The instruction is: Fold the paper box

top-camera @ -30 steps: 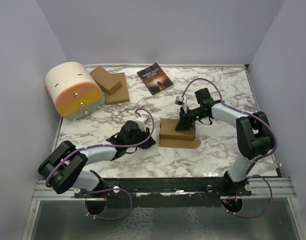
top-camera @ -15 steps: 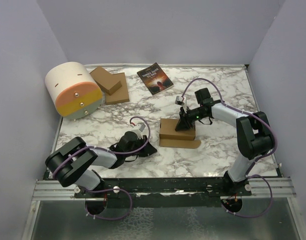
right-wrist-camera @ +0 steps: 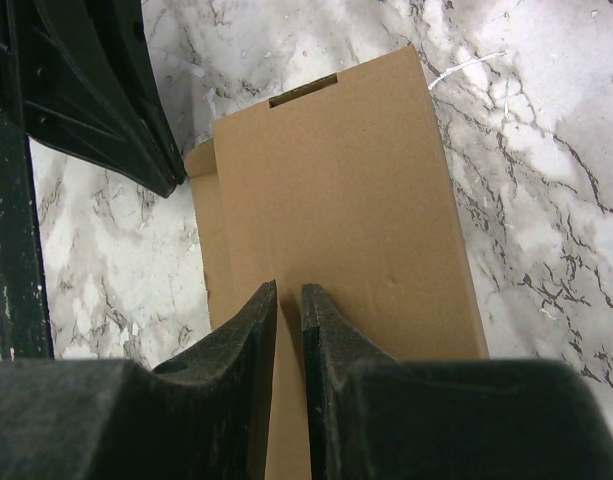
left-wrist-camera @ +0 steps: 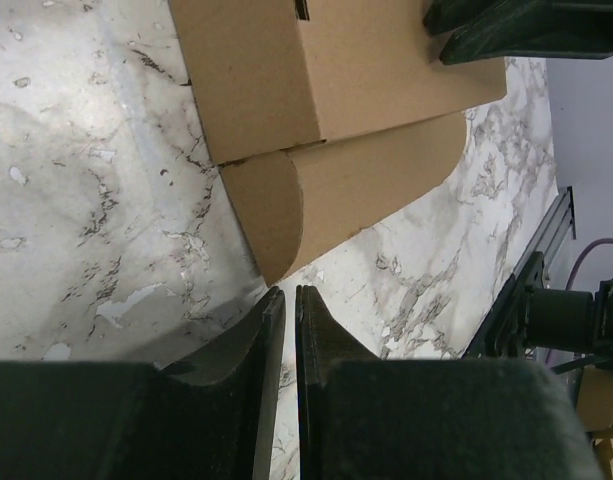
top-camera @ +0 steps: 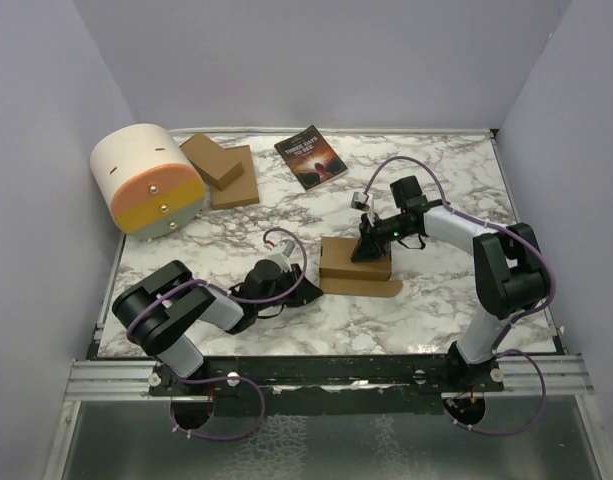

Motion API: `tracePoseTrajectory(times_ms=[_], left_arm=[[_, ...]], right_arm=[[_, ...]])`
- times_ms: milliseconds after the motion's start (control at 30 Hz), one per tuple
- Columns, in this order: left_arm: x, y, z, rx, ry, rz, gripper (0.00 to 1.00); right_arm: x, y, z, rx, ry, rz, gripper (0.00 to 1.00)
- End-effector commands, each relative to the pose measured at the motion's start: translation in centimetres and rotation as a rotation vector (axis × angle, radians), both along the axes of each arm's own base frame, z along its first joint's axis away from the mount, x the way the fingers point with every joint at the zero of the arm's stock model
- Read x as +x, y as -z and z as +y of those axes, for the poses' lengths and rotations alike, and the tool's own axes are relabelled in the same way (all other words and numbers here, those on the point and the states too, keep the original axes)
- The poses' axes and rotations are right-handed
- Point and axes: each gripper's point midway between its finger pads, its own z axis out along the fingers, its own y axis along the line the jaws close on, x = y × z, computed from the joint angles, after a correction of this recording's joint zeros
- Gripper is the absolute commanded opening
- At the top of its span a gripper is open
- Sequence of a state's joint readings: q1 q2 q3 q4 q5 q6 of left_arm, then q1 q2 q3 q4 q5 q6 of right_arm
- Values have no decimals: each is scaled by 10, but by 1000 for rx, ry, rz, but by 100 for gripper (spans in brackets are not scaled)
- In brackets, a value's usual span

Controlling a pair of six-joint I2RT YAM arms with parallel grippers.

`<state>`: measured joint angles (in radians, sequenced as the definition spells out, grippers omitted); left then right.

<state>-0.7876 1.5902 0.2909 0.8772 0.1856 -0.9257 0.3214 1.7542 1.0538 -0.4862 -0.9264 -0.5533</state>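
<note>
Drawn back and low, the left gripper (left-wrist-camera: 284, 293) now points at the paper box (top-camera: 354, 260).
Its loose flap (left-wrist-camera: 366, 185) lies just ahead, long edge crosswise; both grippers are nearly closed and empty, the right gripper (right-wrist-camera: 286, 290) over the box top.

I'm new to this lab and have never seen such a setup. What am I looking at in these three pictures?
These are two robot arms bolted at the edge of a marble table. One picture looks down from above; the others come from a camera on each wrist. The right gripper, nearly shut, rests its tips on the half-folded paper box. The left gripper, nearly shut and empty, lies low beside the box's rounded flap. Farther back: a book, a stack of flat cardboard, a cream-and-orange container.
</note>
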Motion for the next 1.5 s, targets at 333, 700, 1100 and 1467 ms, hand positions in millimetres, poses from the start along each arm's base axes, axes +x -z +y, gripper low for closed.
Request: tracePoseTrajectory(times_ms=[333,700,1100,1467], left_arm=[[26,-22,-6,26,-33,-112,14],[37,-31,1,54,-45,-158,14],[34,-53,14,69,-13,-243,21],[13,-85,16,298,314,-755,51]], right_arm=[[-3,25,-7,-84,12,36,18],[-3,25,-7,-84,12,36,18],[-3,25,-7,-87,15,38,18],[-2,26,-7,-88,15,37,18]])
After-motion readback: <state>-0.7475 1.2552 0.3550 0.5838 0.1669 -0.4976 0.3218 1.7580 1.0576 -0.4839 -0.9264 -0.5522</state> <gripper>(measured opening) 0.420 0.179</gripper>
